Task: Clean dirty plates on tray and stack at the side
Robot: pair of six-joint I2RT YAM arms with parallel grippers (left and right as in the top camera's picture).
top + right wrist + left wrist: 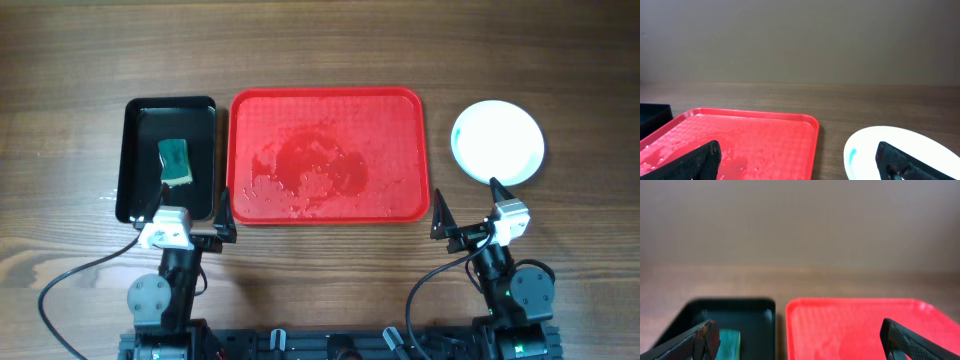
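Note:
The red tray (328,100) lies at the table's middle, wet and holding no plates; it also shows in the left wrist view (860,325) and the right wrist view (755,135). The plates (498,141) sit stacked to the tray's right, a white one on top with a mint-blue rim edge showing; the stack shows in the right wrist view (890,150). My left gripper (193,216) is open and empty at the near edge between the black tray and the red tray. My right gripper (468,208) is open and empty, near the red tray's right corner and the plates.
A black tray (140,120) stands left of the red tray and holds a green sponge (175,161), also seen in the left wrist view (729,342). Bare wooden table surrounds everything.

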